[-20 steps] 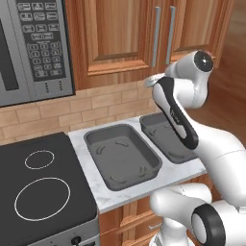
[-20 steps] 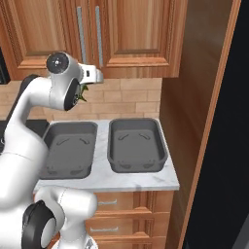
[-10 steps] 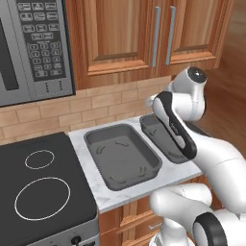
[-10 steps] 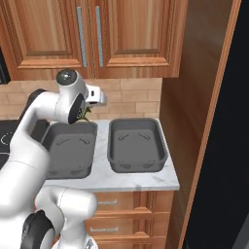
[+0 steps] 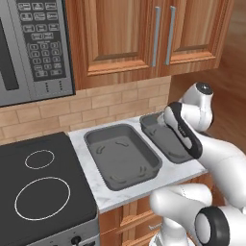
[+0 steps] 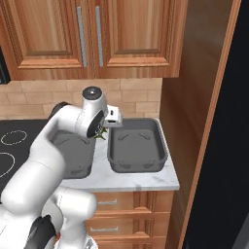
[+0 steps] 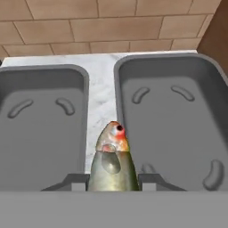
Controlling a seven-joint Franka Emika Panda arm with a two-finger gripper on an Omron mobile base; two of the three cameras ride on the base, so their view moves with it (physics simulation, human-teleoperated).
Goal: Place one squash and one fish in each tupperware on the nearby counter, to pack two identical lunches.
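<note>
Fish held above the bench

We see our gripper (image 7: 112, 183) pinching a greenish-yellow fish (image 7: 111, 160), head orange-red, over the marble strip between two grey tupperware trays (image 7: 42, 129) (image 7: 178, 124).

We find all three rendered views evenly and softly lit with no glare, only faint shading inside the grey trays (image 7: 178, 133), sharp focus throughout, no edge distortion, and slightly coarse texture on the brick wall (image 7: 111, 26).

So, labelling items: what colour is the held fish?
Greenish-yellow fish with an orange-red head; hand view.
</note>
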